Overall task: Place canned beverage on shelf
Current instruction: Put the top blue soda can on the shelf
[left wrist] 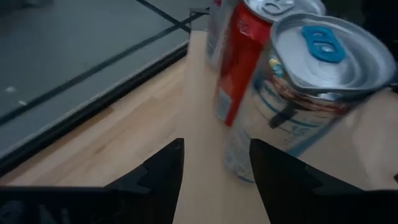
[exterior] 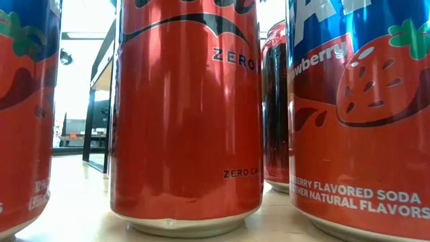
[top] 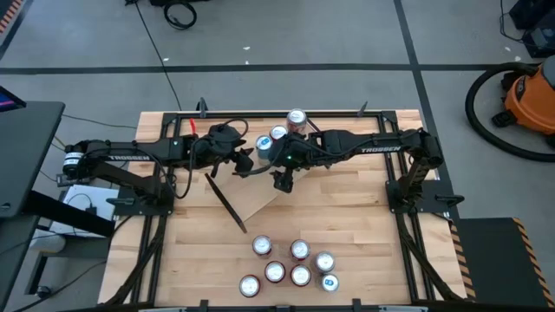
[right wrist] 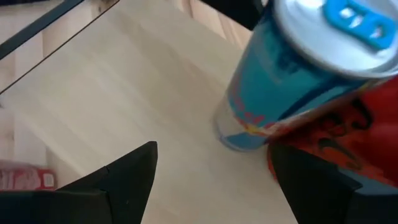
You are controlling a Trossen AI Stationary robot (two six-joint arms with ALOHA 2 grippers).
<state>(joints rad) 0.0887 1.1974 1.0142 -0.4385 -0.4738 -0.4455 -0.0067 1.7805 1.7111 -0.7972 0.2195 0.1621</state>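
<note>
— Where are the arms right now?
— Both reach toward the middle of the light-wood worktop (top: 347, 217), at about twelve o'clock. The left end effector (left wrist: 214, 163) has its two dark fingers spread apart with nothing between them, just short of a silver can with a blue pull tab (left wrist: 311, 93).
— And the right one?
— The right end effector (right wrist: 214, 171) is also parted and empty, beside a blue slim can with a silver lid (right wrist: 292, 81).
— The shelf?
— The long light-wood board with black wire legs (top: 251, 201) sits slanted at the worktop's centre, below the two end effectors. Three cans (top: 277, 134) stand close together near the twelve o'clock edge; whether they stand on the board I cannot tell.
— More cans?
— A cluster of seven upright cans (top: 290, 264) waits at six o'clock, well apart from the board.
</note>
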